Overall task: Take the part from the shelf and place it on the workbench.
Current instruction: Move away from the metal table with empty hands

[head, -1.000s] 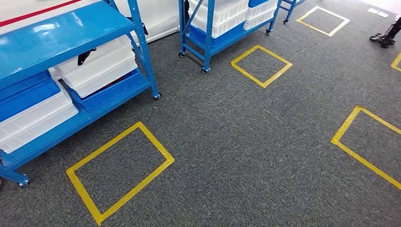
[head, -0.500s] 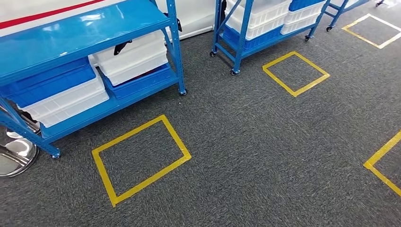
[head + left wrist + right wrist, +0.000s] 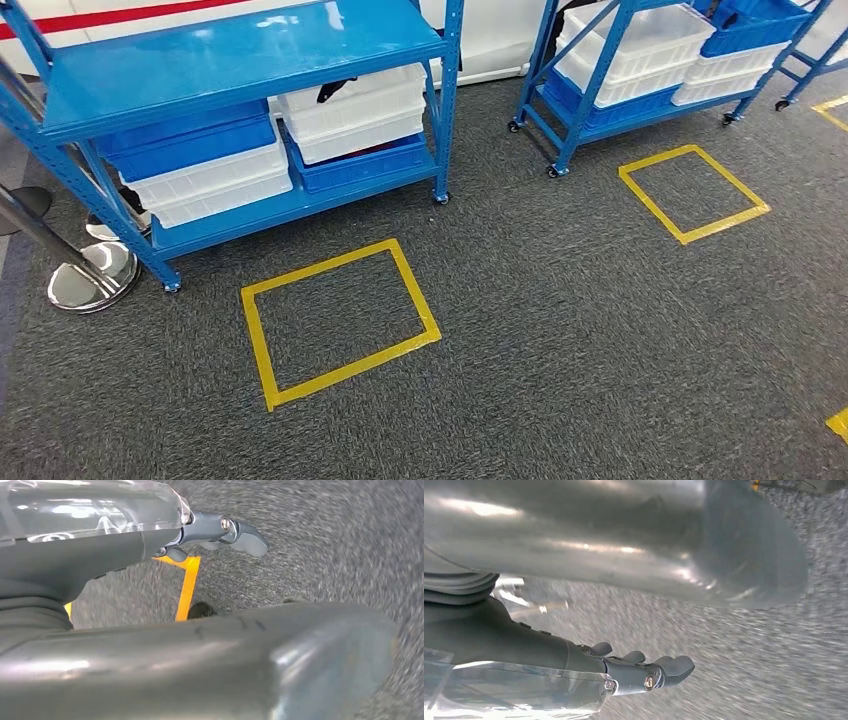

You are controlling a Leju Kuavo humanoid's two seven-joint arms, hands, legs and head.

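Part-holding bins sit on the blue shelf (image 3: 250, 60) at upper left of the head view, the part itself too small to pick out, while the left hand (image 3: 220, 532) and right hand (image 3: 644, 672) hang loose, fingers apart, grasping nothing. Over the last second the whole view has swung, bringing that shelf nearer centre, so the approach is likely under way. Bare carpet (image 3: 560, 330) and a yellow taped square (image 3: 340, 320) lie before the shelf; a chrome post base (image 3: 92, 275) stands beside its left leg.

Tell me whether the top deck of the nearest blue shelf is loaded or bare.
Bare: the top deck of the nearest blue shelf shows only glossy blue surface; the white bins sit on the lower level.
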